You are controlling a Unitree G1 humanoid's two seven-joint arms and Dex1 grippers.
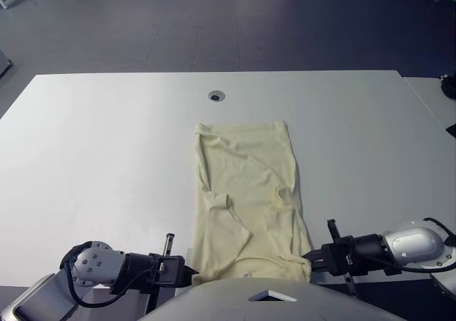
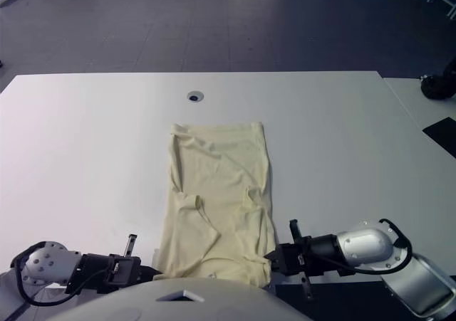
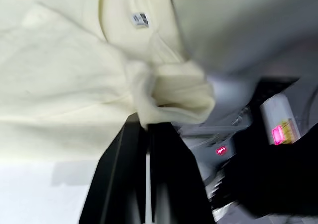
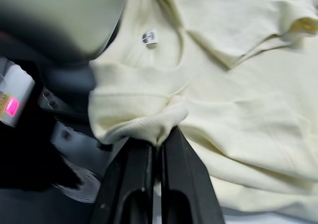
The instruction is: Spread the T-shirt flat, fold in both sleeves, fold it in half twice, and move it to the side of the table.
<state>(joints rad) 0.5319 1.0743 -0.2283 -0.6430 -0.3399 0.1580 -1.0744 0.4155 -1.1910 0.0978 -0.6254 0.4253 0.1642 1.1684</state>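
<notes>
T-shirt (image 1: 246, 200), pale yellow with sleeves folded in, lying lengthwise mid-way across the white table (image 1: 92, 164).
Left gripper (image 1: 188, 272) at its 7 o'clock corner and right gripper (image 1: 309, 258) at its 5 o'clock corner each pinch a bunched fold of cloth, fingers closed tight.

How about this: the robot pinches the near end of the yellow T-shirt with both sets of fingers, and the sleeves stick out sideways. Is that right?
Not quite. The sleeves do not stick out: the left eye view shows both folded in over the T-shirt. The rest holds: the left arm's fingers and the right arm's fingers each pinch its near end.
</notes>
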